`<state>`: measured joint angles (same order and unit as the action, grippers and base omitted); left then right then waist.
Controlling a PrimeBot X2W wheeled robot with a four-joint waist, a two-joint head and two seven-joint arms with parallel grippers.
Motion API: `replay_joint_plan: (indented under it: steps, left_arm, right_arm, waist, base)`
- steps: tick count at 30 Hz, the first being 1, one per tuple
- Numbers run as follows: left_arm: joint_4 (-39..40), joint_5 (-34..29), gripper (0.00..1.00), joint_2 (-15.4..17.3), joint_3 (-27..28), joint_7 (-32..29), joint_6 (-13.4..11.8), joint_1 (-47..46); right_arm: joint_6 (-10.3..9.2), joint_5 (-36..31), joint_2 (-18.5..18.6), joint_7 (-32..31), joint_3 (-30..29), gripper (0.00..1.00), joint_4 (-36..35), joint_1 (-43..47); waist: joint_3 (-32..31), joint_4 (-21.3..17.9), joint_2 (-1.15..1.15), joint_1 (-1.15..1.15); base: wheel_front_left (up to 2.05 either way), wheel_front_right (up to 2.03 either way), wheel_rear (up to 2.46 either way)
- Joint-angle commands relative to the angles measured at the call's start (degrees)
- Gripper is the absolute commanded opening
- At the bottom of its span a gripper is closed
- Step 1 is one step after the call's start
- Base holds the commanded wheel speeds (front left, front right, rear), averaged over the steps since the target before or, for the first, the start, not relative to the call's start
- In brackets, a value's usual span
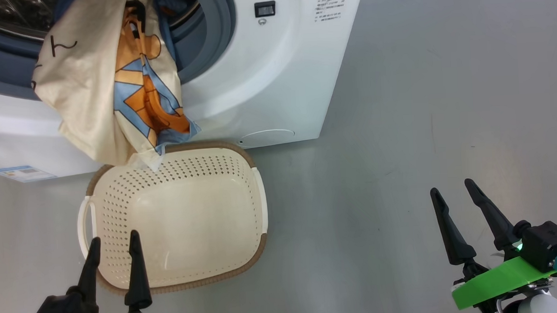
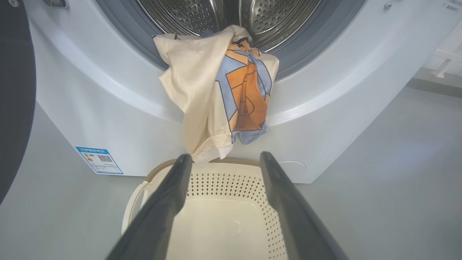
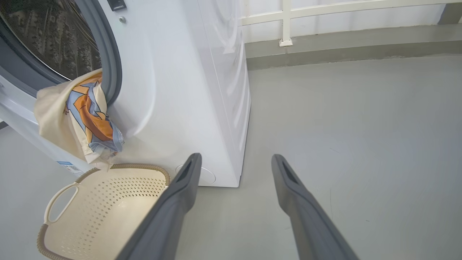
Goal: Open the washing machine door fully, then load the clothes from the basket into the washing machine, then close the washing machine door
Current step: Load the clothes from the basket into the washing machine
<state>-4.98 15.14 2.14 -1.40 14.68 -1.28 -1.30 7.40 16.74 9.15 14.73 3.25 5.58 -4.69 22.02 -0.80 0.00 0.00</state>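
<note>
The washing machine [image 1: 274, 80] stands open, its steel drum [image 2: 187, 14] in sight. A dark curved edge at the left of the left wrist view is the washing machine door [image 2: 14, 90], swung aside. The clothes [image 1: 108, 89], a cream cloth with an orange and blue print, hang out over the grey gasket, down to the far rim of the basket [image 1: 259, 243]. The basket's inside is bare. My left gripper [image 1: 115, 236] stands open above the basket's near edge. Over the floor to the right, well away from the basket, my right gripper [image 1: 451, 186] is open too.
Grey floor [image 1: 423, 96] stretches to the right of the machine. A blue label sticker [image 2: 99, 160] sits low on the machine's front. A wall with a white rail [image 3: 285, 21] runs behind the machine.
</note>
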Motion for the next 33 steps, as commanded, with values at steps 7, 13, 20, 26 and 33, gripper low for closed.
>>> replay_joint_plan:
  steps: [7,13,20,26,33]
  left_arm:
    - [2.5,0.1,1.0,0.7,1.7,0.3,-0.7,1.1]
    - [2.5,0.3,1.0,0.7,1.2,0.3,-1.2,1.0]
    - [-0.4,0.6,1.0,0.8,0.3,0.3,-1.4,-3.2]
    - [-5.7,1.2,1.0,1.2,0.9,0.3,-1.2,-9.0]
    - [-13.5,1.8,1.0,1.4,3.2,0.3,-2.0,-16.6]
  right_arm:
    - [0.09,-0.5,0.5,0.3,1.4,1.0,-1.3,0.7]
    - [0.09,-0.5,0.5,0.3,1.4,1.0,-1.6,0.7]
    - [0.09,-0.4,0.5,0.3,1.9,1.0,-1.7,-0.2]
    - [0.09,-0.4,0.9,0.3,1.8,1.0,-1.8,-0.8]
    - [0.09,-0.5,1.3,0.3,1.5,1.0,-2.3,-1.5]
  waist:
    - [0.2,-0.2,0.0,0.0]
    - [0.8,-0.4,0.0,0.0]
    - [2.5,-1.0,0.0,0.0]
    - [4.5,-2.2,0.0,0.0]
    - [7.0,-2.9,0.0,0.0]
  base:
    - [0.0,0.0,0.0]
    - [0.0,0.0,0.0]
    - [0.0,0.0,0.0]
    - [0.0,0.0,0.0]
    - [0.0,0.0,0.0]
